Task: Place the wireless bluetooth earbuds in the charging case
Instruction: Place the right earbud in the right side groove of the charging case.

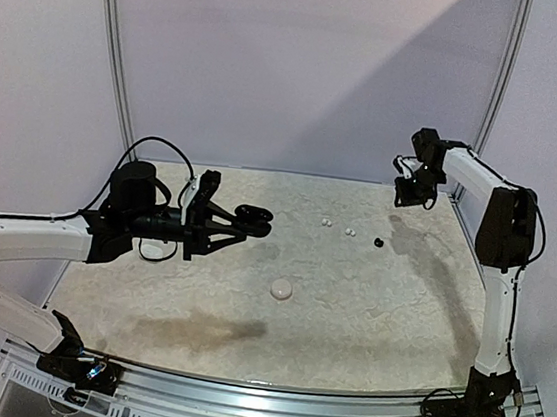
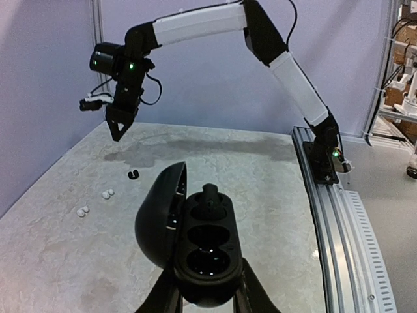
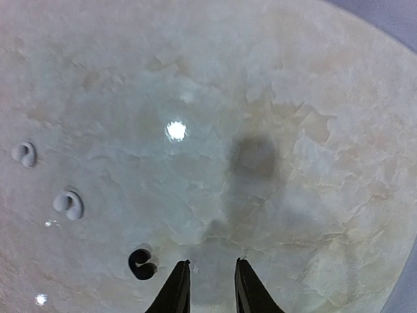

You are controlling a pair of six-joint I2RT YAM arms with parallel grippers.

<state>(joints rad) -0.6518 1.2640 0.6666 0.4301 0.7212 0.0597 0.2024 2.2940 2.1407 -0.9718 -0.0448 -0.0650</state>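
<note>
My left gripper (image 2: 207,297) is shut on a black charging case (image 2: 207,251) and holds it above the table, lid swung open to the left. One black earbud (image 2: 210,197) sits in the case's far socket; the near socket is empty. In the top view the case (image 1: 253,218) hangs left of centre. A second black earbud (image 3: 141,264) lies on the table just left of my right gripper (image 3: 212,262), which hovers high above it, open, with nothing between its fingers. In the top view this black earbud (image 1: 378,242) lies below the right gripper (image 1: 408,195).
Two white earbuds (image 1: 326,221) (image 1: 349,232) lie left of the black one, the same earbuds (image 3: 68,203) (image 3: 25,154) appearing in the right wrist view. A closed white case (image 1: 280,289) rests mid-table. A metal rail (image 2: 326,195) runs along the near edge.
</note>
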